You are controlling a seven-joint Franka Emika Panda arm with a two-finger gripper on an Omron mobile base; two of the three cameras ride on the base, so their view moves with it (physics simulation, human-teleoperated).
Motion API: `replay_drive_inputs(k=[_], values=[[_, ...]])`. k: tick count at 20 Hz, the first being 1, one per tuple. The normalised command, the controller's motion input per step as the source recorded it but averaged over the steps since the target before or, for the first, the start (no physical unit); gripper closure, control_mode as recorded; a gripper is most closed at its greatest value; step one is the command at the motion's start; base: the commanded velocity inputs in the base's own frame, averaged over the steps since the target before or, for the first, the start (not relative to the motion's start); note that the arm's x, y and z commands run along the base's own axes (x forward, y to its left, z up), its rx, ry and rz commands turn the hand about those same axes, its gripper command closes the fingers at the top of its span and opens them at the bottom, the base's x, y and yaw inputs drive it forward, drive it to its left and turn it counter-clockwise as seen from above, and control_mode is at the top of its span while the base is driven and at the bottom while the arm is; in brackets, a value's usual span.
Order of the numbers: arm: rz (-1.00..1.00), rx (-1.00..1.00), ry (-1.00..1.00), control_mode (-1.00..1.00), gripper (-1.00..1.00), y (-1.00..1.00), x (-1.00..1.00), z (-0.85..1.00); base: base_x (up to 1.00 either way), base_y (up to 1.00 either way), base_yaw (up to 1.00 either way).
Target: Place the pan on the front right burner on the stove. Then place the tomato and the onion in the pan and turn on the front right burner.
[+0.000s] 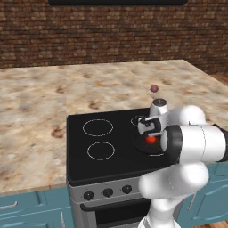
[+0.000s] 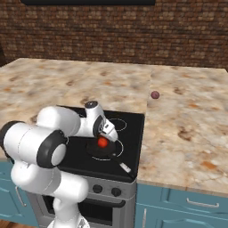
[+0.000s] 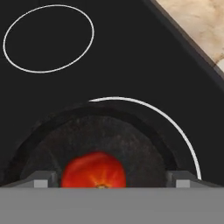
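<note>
Tomato in pan, pincer spread wide around it, onion on tabletop.

Pincer (image 3: 109, 179) hangs just above the pan (image 3: 94, 140), tips standing clear on either side of the tomato (image 3: 94, 171), not gripping it; the tomato's lower part is cut off in the hand view. Pan sits on the front right burner (image 3: 175, 127), ring showing from about 2 to 7 o'clock around the pan rim in the right base view. In the right base view the pan handle (image 2: 123, 166) points toward 5 o'clock; in the left base view the arm hides the handle and part of the pan. Onion (image 2: 155, 95) sits on the tabletop (image 2: 187, 120), well apart from the stove (image 2: 129, 133), at about 1 o'clock from the pan.
</note>
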Motion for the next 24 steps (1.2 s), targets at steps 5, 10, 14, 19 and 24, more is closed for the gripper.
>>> replay_drive_inputs(k=[5, 10, 14, 19, 24], values=[[0.0, 0.02, -0.08, -1.0, -1.0, 0.02, -0.33, 0.7, 0.0, 0.0, 0.0], [0.0, 0.1, 0.0, -1.0, -1.0, 0.04, -0.55, 0.6, 0.0, 0.0, 0.0], [0.0, 0.11, 0.01, -1.0, -1.0, 0.09, -0.47, 0.52, 0.0, 0.0, 0.0], [0.0, 0.04, 0.01, -1.0, -1.0, 0.28, -0.4, 0.52, 0.0, 0.0, 0.0], [0.0, 0.0, 0.0, -1.0, -1.0, 0.25, -0.42, 0.33, 0.0, 0.0, 0.0]])
